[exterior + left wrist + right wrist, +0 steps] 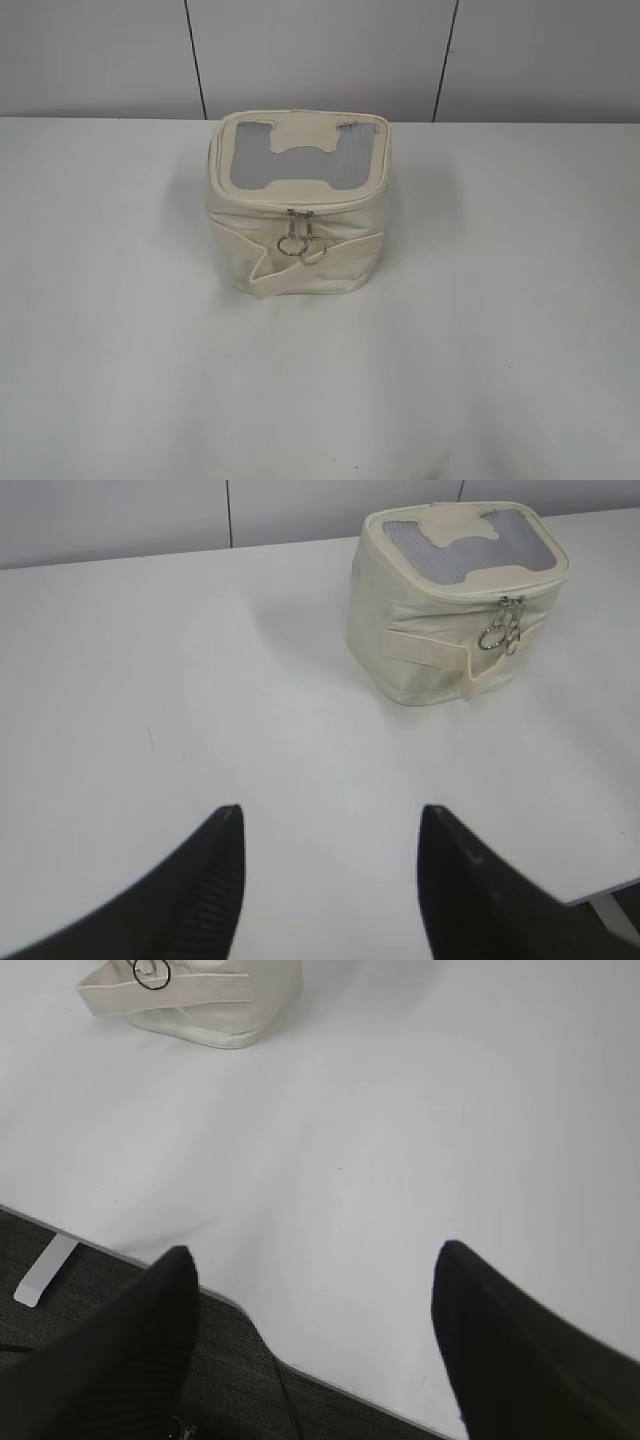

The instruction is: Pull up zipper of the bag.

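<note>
The small boxy cream bag [345, 255] stands on the white table, with a grey top panel and a cream bone-shaped patch [302, 152]. The zipper [262, 203] runs round the top rim, and its two silver ring pulls [293, 243] hang at the front face above the flat strap [330, 262]. The bag also shows in the left wrist view [410, 655] and its bottom shows in the right wrist view [215, 1005]. My left gripper [330, 815] is open and empty, well short of the bag. My right gripper [315, 1255] is open and empty over the table's front edge. Neither arm shows in the exterior view.
The white table [120, 330] spreads round the bag. Its front edge [330, 1385] shows in the right wrist view, with dark floor and a table leg [45, 1270] below. A grey panelled wall [320, 50] stands behind the table.
</note>
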`<state>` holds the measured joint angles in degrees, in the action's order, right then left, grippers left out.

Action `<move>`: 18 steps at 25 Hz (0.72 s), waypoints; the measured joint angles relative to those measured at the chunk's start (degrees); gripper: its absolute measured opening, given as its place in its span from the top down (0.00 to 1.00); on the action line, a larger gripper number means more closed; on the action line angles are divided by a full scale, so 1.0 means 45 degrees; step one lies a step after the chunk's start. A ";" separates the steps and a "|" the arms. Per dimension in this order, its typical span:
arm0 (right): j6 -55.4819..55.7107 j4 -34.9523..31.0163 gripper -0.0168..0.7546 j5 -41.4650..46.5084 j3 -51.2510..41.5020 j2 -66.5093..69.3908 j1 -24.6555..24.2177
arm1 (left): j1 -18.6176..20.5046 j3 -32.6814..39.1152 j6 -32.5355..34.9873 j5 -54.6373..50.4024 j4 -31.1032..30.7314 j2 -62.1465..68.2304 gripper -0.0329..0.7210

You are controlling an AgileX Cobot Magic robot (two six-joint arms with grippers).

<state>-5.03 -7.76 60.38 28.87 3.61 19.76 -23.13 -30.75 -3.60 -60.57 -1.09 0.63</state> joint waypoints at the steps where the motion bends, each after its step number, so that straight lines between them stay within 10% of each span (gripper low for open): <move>1: 0.0000 0.0000 0.25 0.0000 0.0000 0.0000 0.0000 | 0.0000 0.0000 0.0000 0.0000 0.0000 0.0000 0.39; 11: 0.0010 -0.0015 0.25 -0.0031 0.0000 -0.0159 -0.0278 | 0.0296 0.0000 0.0000 0.0005 0.0000 0.0000 0.40; 18: 0.0024 -0.0316 0.25 -0.0058 -0.0011 -0.0897 -0.3021 | 0.3078 0.0000 -0.0004 0.0032 0.0000 -0.0044 0.44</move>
<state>-4.92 -9.18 60.12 28.83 -0.43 6.17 -9.27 -30.75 -3.61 -60.42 -1.09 0.43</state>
